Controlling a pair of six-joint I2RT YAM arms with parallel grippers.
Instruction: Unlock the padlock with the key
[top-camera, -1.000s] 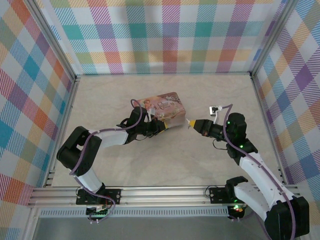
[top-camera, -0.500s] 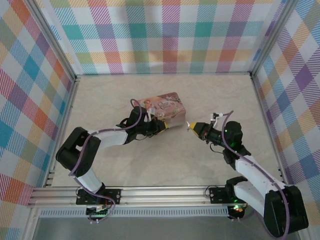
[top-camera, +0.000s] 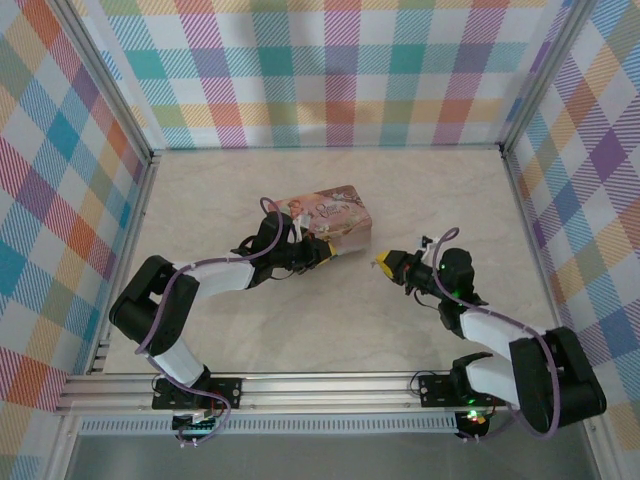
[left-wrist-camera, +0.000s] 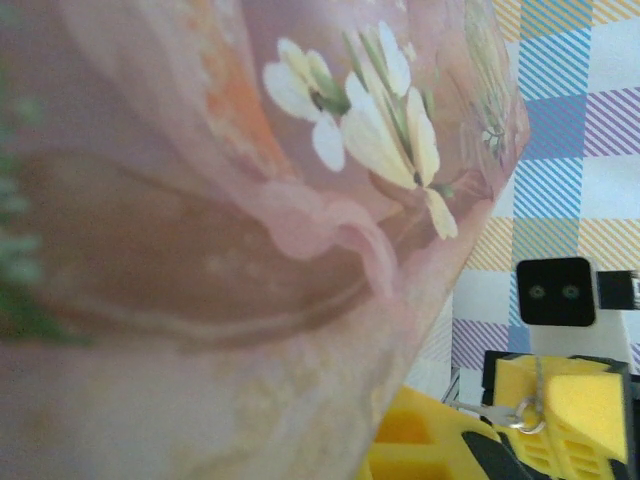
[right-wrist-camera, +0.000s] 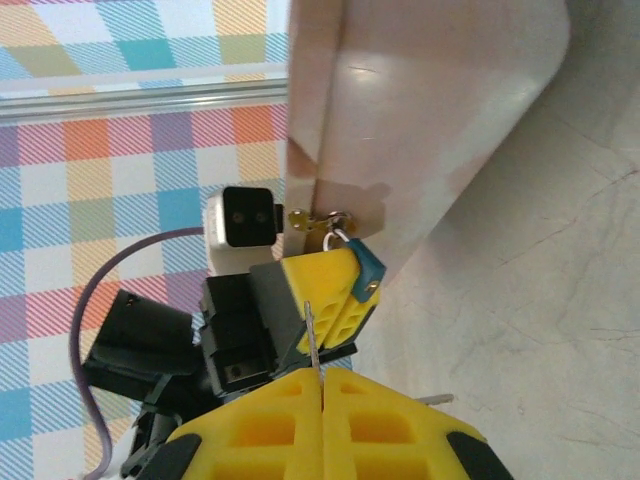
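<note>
Key (right-wrist-camera: 312, 330) in right claw (right-wrist-camera: 322, 378), near padlock (right-wrist-camera: 366, 268)

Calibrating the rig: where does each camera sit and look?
Top external: high behind the robot, looking down on the table; left arm, right arm show.
Left wrist: on the left arm, against the tin, facing the right gripper; own finger low.
Right wrist: on the right arm, own fingers low, facing the left gripper and padlock.
Shared: both wrist views show the tin and the opposite gripper.
</note>
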